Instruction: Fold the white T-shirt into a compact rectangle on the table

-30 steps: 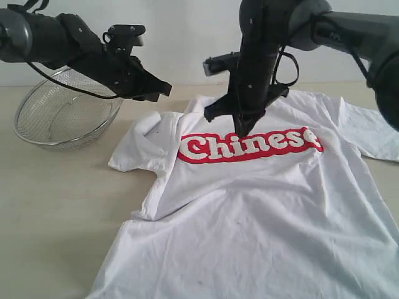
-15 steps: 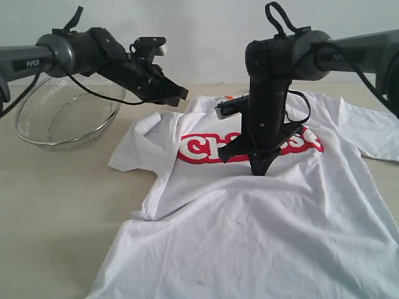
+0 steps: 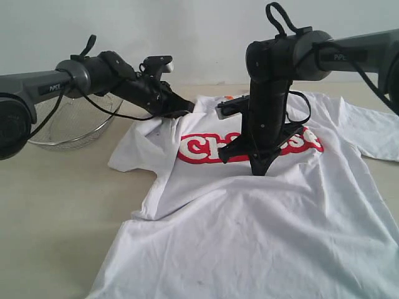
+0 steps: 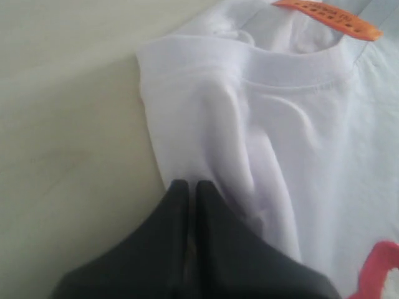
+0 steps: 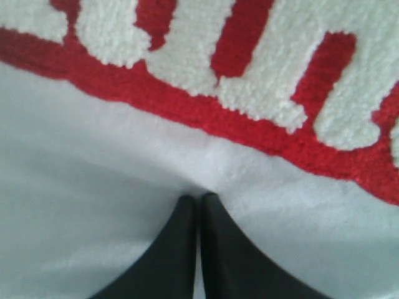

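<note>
Two-fingered and black, the left gripper (image 3: 186,112) and the right gripper (image 3: 260,170) both have their jaws pressed together, holding nothing. The soft white short-sleeved T-shirt (image 3: 249,237) lies spread chest-up on the pale beige matte table (image 3: 56,212). The left gripper's tips sit at the shoulder edge, near the orange neck tag (image 4: 327,15). The right gripper's tips dimple the cloth just below the red-and-white lettering (image 3: 206,149). A clean fold probably needs the jaws to part first, then pinch the shoulder seam squarely and pull evenly, so the chest does not drag.
</note>
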Available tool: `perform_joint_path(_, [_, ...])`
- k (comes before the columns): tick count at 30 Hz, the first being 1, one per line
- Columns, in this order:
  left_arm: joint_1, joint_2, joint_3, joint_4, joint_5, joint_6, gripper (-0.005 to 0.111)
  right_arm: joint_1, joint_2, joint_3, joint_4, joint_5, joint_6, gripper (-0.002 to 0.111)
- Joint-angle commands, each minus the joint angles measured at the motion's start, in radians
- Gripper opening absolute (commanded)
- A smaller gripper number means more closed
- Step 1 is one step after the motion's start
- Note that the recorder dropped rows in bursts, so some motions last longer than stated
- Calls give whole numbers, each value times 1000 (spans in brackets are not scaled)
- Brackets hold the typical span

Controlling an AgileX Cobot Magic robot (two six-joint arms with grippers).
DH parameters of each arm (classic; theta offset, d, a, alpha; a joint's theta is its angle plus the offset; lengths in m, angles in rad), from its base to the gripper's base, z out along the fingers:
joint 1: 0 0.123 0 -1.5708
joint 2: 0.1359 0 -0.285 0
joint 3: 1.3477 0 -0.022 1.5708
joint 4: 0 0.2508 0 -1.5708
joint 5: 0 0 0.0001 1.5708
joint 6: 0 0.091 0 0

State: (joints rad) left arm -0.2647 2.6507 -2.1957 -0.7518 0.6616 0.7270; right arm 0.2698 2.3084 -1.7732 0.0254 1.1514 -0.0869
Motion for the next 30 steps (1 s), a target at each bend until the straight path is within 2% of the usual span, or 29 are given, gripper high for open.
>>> perform_joint_path(1, [-4, 15, -4, -14, -24, 10, 4, -4, 4, 16, -6, 7, 0, 0])
perform_joint_path(9, [3, 48, -4, 49, -107, -3, 4, -4, 4, 16, -6, 28, -7, 0])
perform_joint_path(18, [35, 54, -4, 197, -153, -89, 4, -4, 4, 16, -6, 46, -9, 0])
perform_joint_path(30, [85, 59, -4, 185, -183, -90, 4, -4, 4, 16, -6, 49, -9, 0])
